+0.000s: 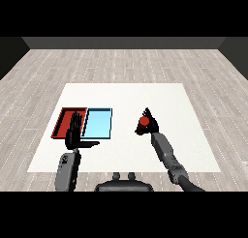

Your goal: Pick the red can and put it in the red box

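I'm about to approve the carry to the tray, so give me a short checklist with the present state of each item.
1. Red can inside the right hand, fingers curled round it: ok.
2. Can lifted off the white table: cannot tell.
3. Red tray in view at the table's left: ok.
4. Red tray free of obstruction: not ok, the left hand stands in front of it with straight fingers.
5. Light blue tray lies between can and red tray, so the carry must pass over it: ok to note.

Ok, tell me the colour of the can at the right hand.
Red: the can at the right hand, head view.
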{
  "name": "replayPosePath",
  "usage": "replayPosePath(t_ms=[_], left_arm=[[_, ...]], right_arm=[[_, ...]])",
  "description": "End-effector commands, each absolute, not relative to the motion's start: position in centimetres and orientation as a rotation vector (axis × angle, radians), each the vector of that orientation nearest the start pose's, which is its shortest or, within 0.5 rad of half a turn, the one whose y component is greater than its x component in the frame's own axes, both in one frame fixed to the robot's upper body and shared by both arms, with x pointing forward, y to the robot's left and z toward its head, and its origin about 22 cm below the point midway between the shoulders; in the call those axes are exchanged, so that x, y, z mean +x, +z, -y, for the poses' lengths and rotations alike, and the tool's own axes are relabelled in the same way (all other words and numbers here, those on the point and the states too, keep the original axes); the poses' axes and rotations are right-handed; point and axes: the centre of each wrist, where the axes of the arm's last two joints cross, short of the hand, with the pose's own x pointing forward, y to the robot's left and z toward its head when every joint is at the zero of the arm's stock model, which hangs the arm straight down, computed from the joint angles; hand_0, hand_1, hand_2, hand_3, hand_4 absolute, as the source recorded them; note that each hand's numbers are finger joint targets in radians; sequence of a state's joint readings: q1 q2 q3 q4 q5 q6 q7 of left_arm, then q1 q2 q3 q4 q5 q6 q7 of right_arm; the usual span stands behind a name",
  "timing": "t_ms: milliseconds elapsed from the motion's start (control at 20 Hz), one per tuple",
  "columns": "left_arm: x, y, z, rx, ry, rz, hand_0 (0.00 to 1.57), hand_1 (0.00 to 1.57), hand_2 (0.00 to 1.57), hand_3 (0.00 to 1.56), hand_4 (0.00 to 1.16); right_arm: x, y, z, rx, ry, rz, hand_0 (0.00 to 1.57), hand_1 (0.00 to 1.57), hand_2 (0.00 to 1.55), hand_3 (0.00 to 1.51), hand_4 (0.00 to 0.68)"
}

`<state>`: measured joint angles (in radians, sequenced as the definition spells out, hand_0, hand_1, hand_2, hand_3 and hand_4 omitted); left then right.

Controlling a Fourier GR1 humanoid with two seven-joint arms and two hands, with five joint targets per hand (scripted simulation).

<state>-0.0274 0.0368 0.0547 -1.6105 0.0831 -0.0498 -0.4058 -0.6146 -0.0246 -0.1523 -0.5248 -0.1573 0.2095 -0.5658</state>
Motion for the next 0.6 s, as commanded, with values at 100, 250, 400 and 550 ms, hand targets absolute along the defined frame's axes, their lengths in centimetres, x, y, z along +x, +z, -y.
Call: replayPosePath(t_ms=[100,250,400,550], left_arm=[[25.4,1.6,-25.4,-0.028,0.041,2.040,0.00,0.00,0.00,0.00,0.00],[24.7,-0.6,-24.6,-0.031,0.039,2.044,0.00,0.00,0.00,0.00,0.00],[23.7,0.8,-24.8,-0.028,0.054,2.078,0.00,0.00,0.00,0.00,0.00],[24.0,1.6,-24.1,-0.014,0.060,2.050,0.00,0.00,0.00,0.00,0.00]], right_arm=[[35.6,-8.1,19.5,0.357,-0.026,1.616,0.00,0.00,0.00,0.00,0.000],[36.4,-7.1,16.9,0.368,-0.004,1.601,0.00,0.00,0.00,0.00,0.000],[35.0,-7.9,17.3,0.341,-0.014,1.619,0.00,0.00,0.00,0.00,0.000],[36.7,-6.8,17.6,0.246,-0.008,1.594,0.00,0.00,0.00,0.00,0.000]])
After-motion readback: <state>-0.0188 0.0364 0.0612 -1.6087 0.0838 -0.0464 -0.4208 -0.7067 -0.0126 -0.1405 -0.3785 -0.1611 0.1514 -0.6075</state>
